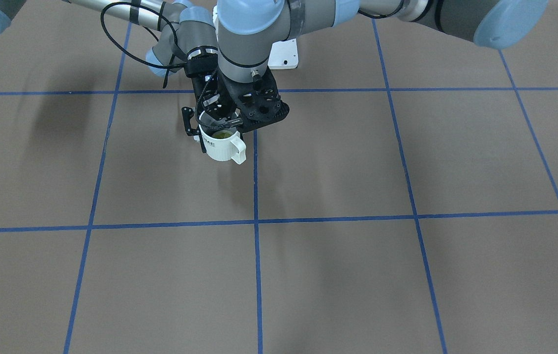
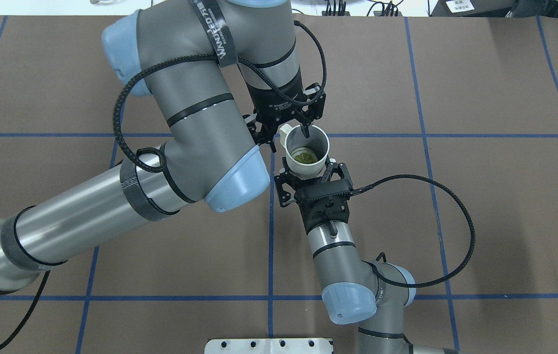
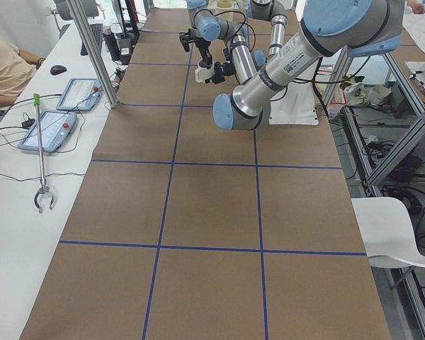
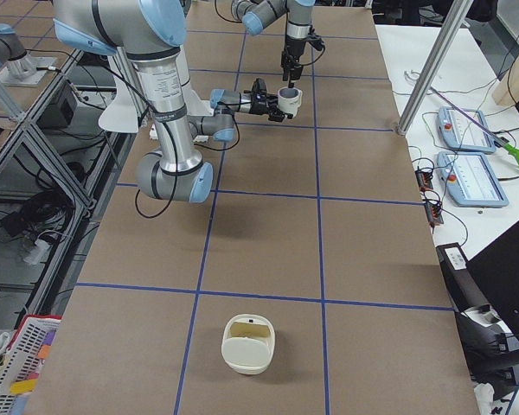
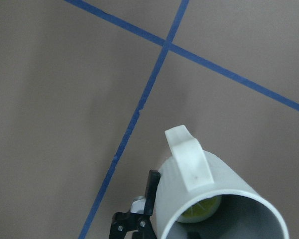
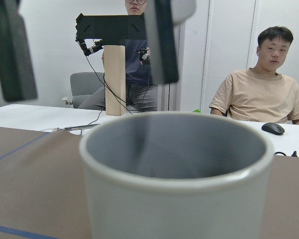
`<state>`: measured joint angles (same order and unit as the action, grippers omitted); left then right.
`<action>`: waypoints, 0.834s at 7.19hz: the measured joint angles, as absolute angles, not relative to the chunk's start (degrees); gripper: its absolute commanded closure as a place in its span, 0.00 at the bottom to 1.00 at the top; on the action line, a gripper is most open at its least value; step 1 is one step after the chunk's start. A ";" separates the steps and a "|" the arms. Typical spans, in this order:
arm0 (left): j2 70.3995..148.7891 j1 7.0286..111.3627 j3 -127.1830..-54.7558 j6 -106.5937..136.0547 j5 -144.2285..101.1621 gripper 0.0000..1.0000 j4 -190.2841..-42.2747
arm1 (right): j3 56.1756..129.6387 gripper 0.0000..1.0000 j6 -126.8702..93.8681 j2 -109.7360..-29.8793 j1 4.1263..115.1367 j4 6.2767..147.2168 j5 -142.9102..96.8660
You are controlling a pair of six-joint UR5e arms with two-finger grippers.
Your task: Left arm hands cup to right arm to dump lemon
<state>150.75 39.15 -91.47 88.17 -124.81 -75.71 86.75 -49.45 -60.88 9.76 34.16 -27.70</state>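
Midair | cup held upright above counter, lemon seen inside | left gripper jaws opening above far rim by handle, clear of cup | right gripper jaws spread wide around cup's near wall, closed on it | handover judged mid-step: right jaws already closed sideways on body.

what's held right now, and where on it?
The cup, lemon inside: left gripper has let go of its rim by the handle; right gripper holds its body.
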 measured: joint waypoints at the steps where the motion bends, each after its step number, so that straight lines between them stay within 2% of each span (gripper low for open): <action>1: 150.68 40.33 -93.15 88.28 -124.89 0.00 -75.62 | 86.89 0.82 -49.51 -61.10 9.80 33.95 -27.70; 4: 150.11 41.79 -95.82 88.47 -124.64 0.00 -75.50 | 87.58 0.81 -50.05 -64.85 11.49 26.71 -29.15; 6: 149.74 41.99 -95.92 88.43 -124.47 0.00 -75.50 | 87.87 0.81 -50.32 -71.39 13.99 16.67 -31.30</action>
